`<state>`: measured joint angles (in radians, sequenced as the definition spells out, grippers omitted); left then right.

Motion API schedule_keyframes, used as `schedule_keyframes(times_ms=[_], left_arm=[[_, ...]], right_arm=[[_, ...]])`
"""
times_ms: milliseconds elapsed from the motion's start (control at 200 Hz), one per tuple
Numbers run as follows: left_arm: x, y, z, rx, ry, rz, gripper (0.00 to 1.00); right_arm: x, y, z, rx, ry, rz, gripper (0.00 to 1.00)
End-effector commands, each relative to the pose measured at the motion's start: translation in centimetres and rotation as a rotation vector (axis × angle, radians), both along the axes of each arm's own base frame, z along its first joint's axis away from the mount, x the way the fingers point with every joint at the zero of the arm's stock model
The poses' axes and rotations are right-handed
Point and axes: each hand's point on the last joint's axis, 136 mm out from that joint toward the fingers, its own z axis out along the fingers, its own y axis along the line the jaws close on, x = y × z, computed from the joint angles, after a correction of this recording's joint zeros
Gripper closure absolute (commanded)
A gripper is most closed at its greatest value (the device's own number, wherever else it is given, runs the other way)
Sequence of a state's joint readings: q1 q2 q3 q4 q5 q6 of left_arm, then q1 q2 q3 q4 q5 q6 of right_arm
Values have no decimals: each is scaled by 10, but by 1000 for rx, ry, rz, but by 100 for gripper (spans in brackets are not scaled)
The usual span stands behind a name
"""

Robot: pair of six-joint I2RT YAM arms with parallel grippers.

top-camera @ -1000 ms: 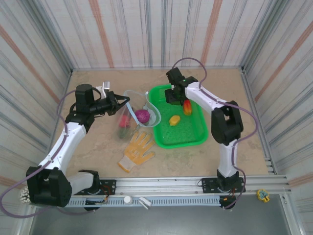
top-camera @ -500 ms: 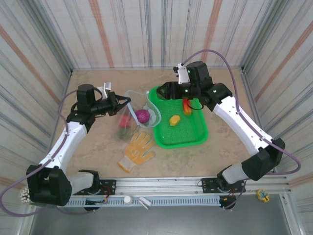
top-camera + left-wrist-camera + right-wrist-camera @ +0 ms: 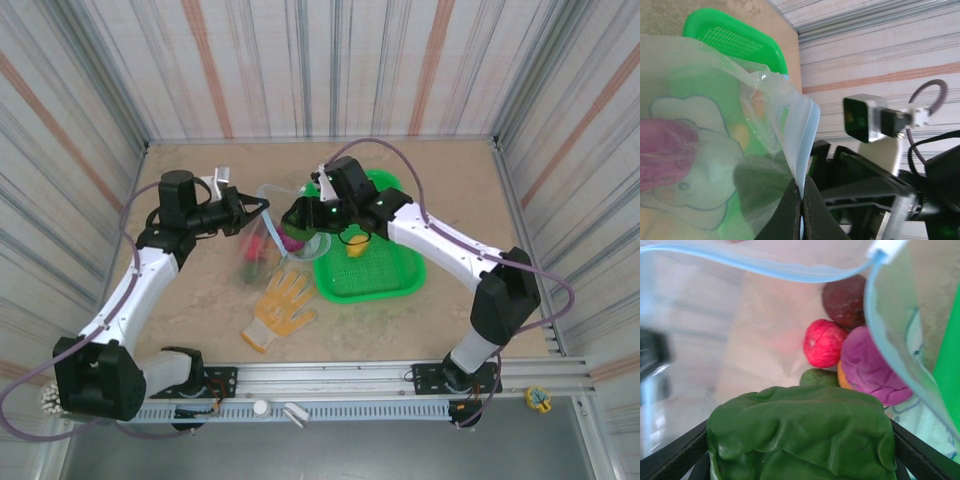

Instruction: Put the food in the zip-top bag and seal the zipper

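I can read no text, number or brand anywhere. The clear crinkly plastic bag (image 3: 765,100) carries only a printed cartoon drawing (image 3: 705,150) in blue-grey outline, without letters I can make out.

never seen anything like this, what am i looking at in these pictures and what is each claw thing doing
Two robot arms are bolted at a table's near edge. One picture looks down from above and behind them; the other two come from cameras on each wrist. On the table lie a green basket holding a yellow toy food, a yellow-orange glove and a clear zip-top bag. The left end effector is shut on the bag's pale blue zipper. The right end effector holds a green leafy toy vegetable over the open mouth; red, purple and dark red foods already lie inside.
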<state>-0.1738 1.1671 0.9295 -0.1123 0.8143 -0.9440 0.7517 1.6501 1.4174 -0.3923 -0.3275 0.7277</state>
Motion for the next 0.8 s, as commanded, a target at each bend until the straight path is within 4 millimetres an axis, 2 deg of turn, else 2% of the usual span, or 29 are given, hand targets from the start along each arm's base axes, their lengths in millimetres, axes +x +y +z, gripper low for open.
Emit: schedule_keyframes(times_ms=[0, 115, 306, 346, 406, 446, 511, 791], left_arm=[[-9, -2, 23, -12, -51, 2, 100], [-11, -3, 24, 3, -59, 10, 100], [-2, -2, 21, 37, -45, 52, 100], [0, -4, 20, 37, -43, 49, 100], [3, -5, 15, 38, -23, 55, 100], [5, -5, 12, 38, -10, 58, 100], [8, -5, 8, 40, 4, 63, 100], [7, -2, 2, 48, 12, 76, 100]], right_arm=[[30, 0, 8, -7, -37, -166, 37], [45, 11, -1, -74, -54, -201, 36], [58, 35, -11, -107, -61, -213, 30], [61, 39, -15, -110, -55, -210, 25], [63, 48, -16, -99, -46, -189, 11], [62, 53, -15, -94, -47, -175, 5], [60, 58, -12, -74, -60, -158, 1], [45, 51, 16, -6, -134, -85, 1]])
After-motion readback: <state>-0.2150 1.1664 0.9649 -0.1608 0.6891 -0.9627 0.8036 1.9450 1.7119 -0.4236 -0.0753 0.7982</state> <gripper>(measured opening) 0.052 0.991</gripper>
